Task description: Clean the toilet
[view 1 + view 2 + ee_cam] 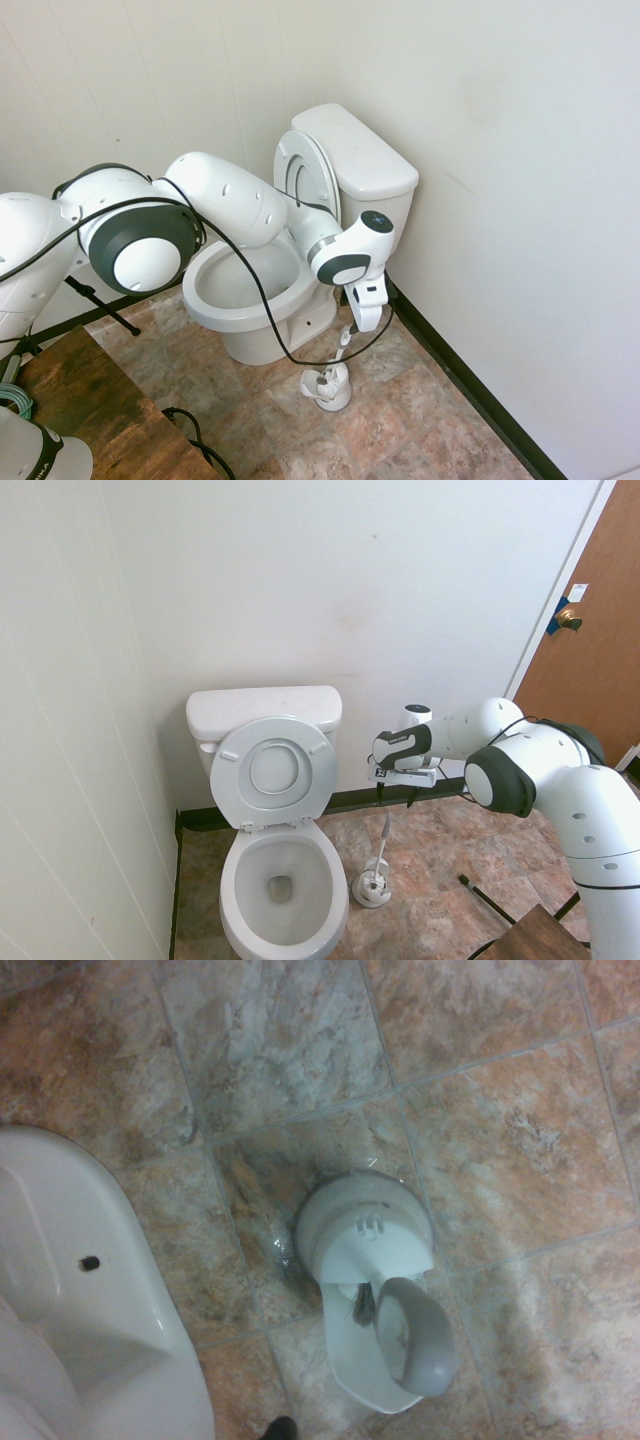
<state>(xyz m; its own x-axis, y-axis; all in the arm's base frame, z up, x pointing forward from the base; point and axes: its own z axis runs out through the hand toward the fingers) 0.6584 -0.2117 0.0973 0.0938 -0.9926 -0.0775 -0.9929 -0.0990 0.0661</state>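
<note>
The toilet [300, 935] stands in the corner, white and glossy, with its lid [275, 770] and seat raised against the tank [263, 710]; the bowl [215, 300] is uncovered. My gripper [400, 783] hangs open beside the toilet, pointing down, with nothing between its fingers. Directly below it a toilet brush [383, 840] stands upright in a small white holder [372, 888] on the floor. A short gap separates the brush handle's top [347, 338] from the gripper [366, 322]. In the wrist view the holder [365, 1235] and the grey handle end [418, 1338] appear from above, next to the toilet's base [90, 1310].
Walls enclose the toilet at the back and on one side. A brown door [595, 650] is further along the back wall. A wooden tabletop [85, 405] sits near the arm's base. The floor [500, 1110] is mottled tile.
</note>
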